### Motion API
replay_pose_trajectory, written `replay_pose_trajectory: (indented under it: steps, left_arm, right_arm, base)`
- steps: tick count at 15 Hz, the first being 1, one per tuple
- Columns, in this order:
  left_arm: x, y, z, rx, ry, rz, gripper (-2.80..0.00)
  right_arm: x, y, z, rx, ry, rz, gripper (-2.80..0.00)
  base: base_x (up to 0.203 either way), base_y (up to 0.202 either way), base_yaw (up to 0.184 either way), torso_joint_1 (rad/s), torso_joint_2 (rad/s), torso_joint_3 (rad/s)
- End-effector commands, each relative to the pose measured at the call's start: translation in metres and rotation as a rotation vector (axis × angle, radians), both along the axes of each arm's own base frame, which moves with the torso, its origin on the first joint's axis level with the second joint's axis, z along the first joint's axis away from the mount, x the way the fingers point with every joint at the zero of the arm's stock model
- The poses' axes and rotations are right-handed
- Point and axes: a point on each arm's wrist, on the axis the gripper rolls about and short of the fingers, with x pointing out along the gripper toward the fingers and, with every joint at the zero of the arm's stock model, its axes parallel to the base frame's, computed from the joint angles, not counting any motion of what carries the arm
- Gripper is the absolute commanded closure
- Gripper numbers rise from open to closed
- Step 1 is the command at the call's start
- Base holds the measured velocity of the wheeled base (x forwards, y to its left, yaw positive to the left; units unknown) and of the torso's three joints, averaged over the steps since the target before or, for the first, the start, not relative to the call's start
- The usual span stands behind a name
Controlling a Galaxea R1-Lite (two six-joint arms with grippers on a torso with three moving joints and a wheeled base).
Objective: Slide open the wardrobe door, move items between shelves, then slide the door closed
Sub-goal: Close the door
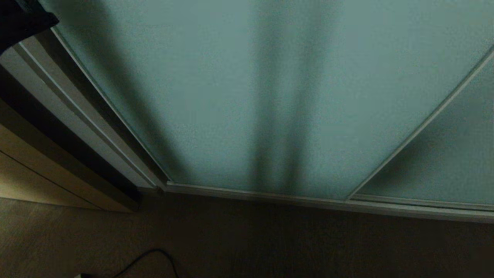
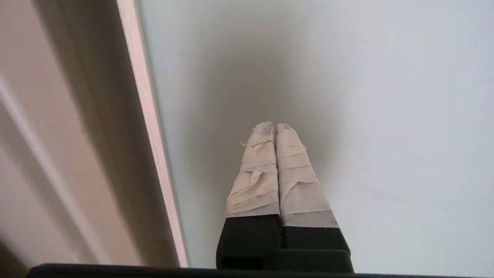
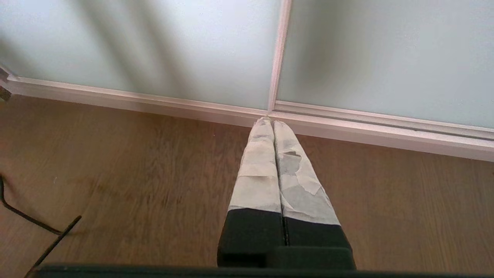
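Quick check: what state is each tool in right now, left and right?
Left tool: closed, holding nothing, pointed at the door.
Right tool: closed, holding nothing, over the floor.

Our left gripper (image 2: 274,127) and right gripper (image 3: 272,122) have black fingers (image 2: 254,173) wrapped in wrinkled off-white tape above black bases.

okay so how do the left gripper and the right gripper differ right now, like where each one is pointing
The left gripper points at the frosted sliding wardrobe door, near its pale frame edge; the right gripper points down toward the wooden floor and the bottom track. The left gripper has only the panel ahead of it; the right has floor beneath it. Both are shut, with tape-wrapped fingers, holding nothing.
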Motion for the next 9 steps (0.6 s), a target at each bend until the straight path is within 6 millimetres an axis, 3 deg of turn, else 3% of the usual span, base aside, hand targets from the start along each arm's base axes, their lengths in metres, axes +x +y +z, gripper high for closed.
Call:
replay_pose_trajectory:
  steps: [1,5,9]
  left_arm:
    - [-0.047,-0.004,0.010,-0.001,0.033,-0.007,0.00]
    - [-0.094,-0.006,-0.033,-0.013,0.150,0.032,0.00]
    - [-0.148,-0.009,-0.113,-0.012,0.272,0.045,0.00]
  right_arm:
    - [0.000,0.000,0.000,0.000,-0.001,0.000,0.00]
    - [0.000,0.000,0.000,0.000,-0.001,0.000,0.00]
    - [0.000,0.000,0.000,0.000,-0.001,0.000,0.00]
  base:
    - [0.000,0.000,0.000,0.000,0.00,0.000]
    - [0.000,0.000,0.000,0.000,0.00,0.000]
    - [0.000,0.000,0.000,0.000,0.00,0.000]
